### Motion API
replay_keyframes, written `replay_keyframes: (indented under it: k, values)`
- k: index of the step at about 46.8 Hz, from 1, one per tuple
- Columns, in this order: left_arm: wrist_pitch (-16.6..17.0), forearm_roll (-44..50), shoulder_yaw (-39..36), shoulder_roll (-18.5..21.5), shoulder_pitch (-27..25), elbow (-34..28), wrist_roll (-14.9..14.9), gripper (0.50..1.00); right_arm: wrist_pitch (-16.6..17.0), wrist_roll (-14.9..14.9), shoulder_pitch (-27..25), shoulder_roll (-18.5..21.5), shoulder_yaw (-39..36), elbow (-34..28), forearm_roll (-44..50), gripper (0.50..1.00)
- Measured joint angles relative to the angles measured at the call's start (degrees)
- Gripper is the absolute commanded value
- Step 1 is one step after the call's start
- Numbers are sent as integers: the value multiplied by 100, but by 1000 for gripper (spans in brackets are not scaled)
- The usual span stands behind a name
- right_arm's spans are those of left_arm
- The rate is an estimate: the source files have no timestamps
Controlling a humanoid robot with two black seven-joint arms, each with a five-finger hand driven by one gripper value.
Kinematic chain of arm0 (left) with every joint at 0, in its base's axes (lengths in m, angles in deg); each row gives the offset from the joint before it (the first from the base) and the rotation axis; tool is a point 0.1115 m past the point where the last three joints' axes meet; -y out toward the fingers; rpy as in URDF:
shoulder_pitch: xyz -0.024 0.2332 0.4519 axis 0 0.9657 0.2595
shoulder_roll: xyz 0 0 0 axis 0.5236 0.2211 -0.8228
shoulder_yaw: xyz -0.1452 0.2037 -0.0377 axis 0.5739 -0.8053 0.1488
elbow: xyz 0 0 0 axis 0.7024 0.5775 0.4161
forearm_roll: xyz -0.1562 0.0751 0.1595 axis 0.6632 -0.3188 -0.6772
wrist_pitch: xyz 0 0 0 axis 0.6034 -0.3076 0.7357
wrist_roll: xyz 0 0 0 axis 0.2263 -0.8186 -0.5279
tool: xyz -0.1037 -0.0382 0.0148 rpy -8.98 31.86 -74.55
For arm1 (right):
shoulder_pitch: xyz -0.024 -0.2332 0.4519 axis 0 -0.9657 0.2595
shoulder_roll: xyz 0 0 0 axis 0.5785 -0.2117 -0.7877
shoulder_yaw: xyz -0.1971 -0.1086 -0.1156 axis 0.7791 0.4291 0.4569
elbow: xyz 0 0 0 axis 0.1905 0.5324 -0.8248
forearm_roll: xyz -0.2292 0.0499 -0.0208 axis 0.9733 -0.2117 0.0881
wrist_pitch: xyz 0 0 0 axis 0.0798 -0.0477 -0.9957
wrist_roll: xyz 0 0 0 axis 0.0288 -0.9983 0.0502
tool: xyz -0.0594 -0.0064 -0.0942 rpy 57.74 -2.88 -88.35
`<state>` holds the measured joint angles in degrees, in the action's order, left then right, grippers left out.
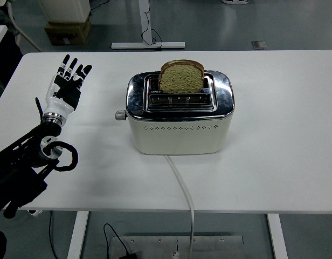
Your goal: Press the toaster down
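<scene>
Cream-bodied two-slot toaster w/ rounded corners & a shiny chrome top (179, 116) sits approx. mid-table on the white rectangular table (284, 135), its long side facing the near edge. A row of small perforated dots runs across the cream front panel. Chrome top is mirror-like, reflecting the room; two long dark slots run left-right in it. Far slot holds a slice of brown bread w/ darker crust & domed top (181, 76), upright, standing well above the slot rim, i.e. not lowered. Near slot shows only its metal grille. Small grey round lever knob (120, 115) sticks out from the toaster's left end, high up near the chrome edge. White power cord (182, 186) leaves the front base & curves across the table over the near edge.

Left hand (66, 86), black & white segmented plastic w/ five fingers, is held up at the far-left part of the table, fingers spread & pointing away, gripping nothing. Well apart from the knob; bare tabletop between them. Black arm w/ looped cable comes in from the left edge, low.

Table surface is smooth, matte. Beyond it: grey floor, a white stand base w/ a black cable, a cardboard box (67, 31) at far left.
</scene>
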<state>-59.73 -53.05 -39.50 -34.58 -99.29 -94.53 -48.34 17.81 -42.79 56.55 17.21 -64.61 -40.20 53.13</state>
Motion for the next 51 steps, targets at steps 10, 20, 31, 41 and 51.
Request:
replay_keyframes:
  k: [10, 20, 31, 41, 51]
  values:
    - [-60, 1, -3, 129, -16, -70, 19, 1000, 0, 0, -1, 0, 0, 0, -1, 998]
    - [-31, -52, -38, 365, -17, -101, 20, 1000, 4, 1, 3, 0, -1, 0, -2, 998]
    - [19, -149, -70, 746, -1, -284, 27, 1000, 2, 0, -1, 0, 0, 0, 0, 998]
    - [190, -439, -75, 991, 112, -275, 29, 1000, 0, 1, -3, 0, 0, 0, 0, 998]
    - [109, -466, -230, 1239, 114, -277, 33, 1000, 2, 0, -2, 0, 0, 0, -1, 998]
